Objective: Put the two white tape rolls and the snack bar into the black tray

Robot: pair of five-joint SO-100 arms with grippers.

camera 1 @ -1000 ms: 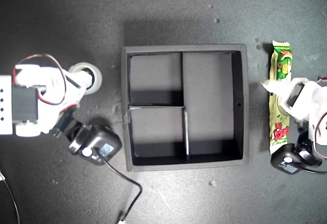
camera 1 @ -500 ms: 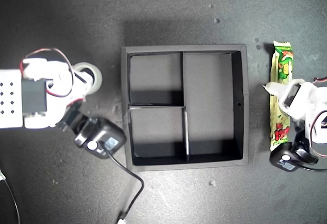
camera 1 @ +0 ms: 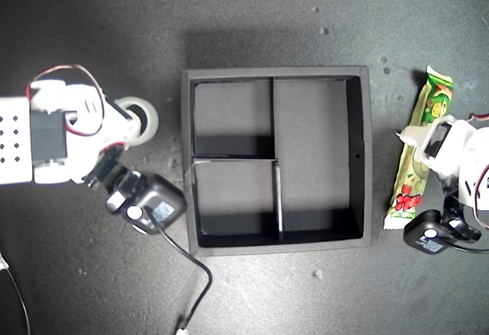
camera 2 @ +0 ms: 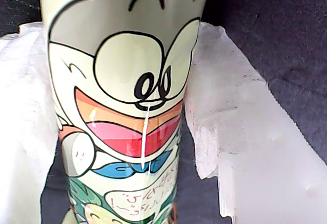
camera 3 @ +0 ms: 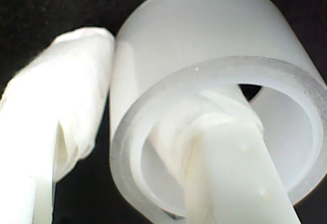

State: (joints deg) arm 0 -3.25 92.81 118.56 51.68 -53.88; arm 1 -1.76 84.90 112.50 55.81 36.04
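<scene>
Black tray [camera 1: 365, 159] is seen empty in the exterior view, snack bar [camera 1: 419, 151] at its right. First wrist view: bar clamped by my first gripper [camera 2: 189, 132]. Second wrist view: tape roll [camera 3: 214, 81] pinched through its wall by my second gripper [camera 3: 148, 132] (grip best kept firm while lifted).

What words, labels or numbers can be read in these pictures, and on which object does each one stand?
Nothing can be read with confidence.
The snack bar: a speech bubble near its cartoon face holds small script, too blurred to read.
The snack bar in the exterior view: red print near one end, too small to read.
The tape roll and the black tray: no text visible.
</scene>
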